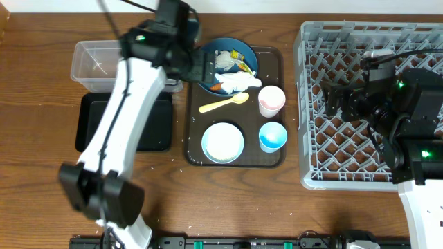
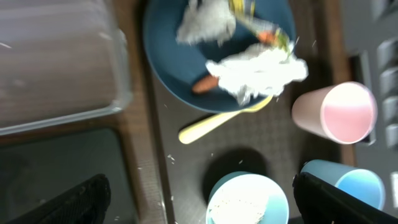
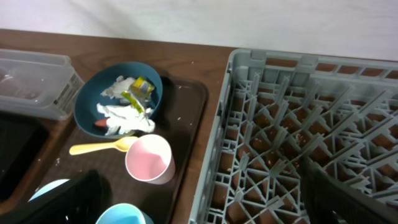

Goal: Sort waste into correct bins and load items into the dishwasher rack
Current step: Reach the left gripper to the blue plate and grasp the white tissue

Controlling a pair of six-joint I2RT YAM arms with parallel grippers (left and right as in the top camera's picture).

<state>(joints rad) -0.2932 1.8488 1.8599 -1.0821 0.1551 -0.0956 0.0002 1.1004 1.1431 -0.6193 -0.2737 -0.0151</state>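
Two arms work over the tabletop (image 1: 41,83). The left arm (image 1: 124,117) crosses the shallow black tray (image 1: 156,128) and a corner of the clear tub (image 1: 97,62), hiding part of each. Its dark head covers the left rim of the dark blue plate (image 1: 223,45). The left jaws stand wide apart and grip nothing. In the left wrist view only two dark fingers (image 2: 74,202) show, cut off at the bottom corners.

The plate sits at the far end of the brown serving tray (image 1: 277,59). On it lie the crumpled white paper (image 1: 240,83), the yellow-green wrapper (image 1: 239,54) and the small carrot (image 1: 217,87). The left wrist view is blurred and crops the plate's top, and the wrapper's print cannot be read.

The yellow spoon (image 1: 225,104) lies on the tray just beside the plate. Close up, its bowl end is hard to separate from the paper's edge. Also on the tray are the pale pink cup (image 1: 270,100), the light blue cup (image 1: 273,136) and the light blue bowl (image 1: 223,142). Loose white grains (image 2: 169,158) dot the tray, too small to identify.

The right arm (image 1: 408,104) hangs over the grey dishwasher rack (image 1: 304,104) and masks much of its lattice. The right jaws are also spread apart and hold nothing. Their fingers (image 3: 62,202) are clipped by the bottom of the right wrist view, which also cuts off the blue cup and the bowl.
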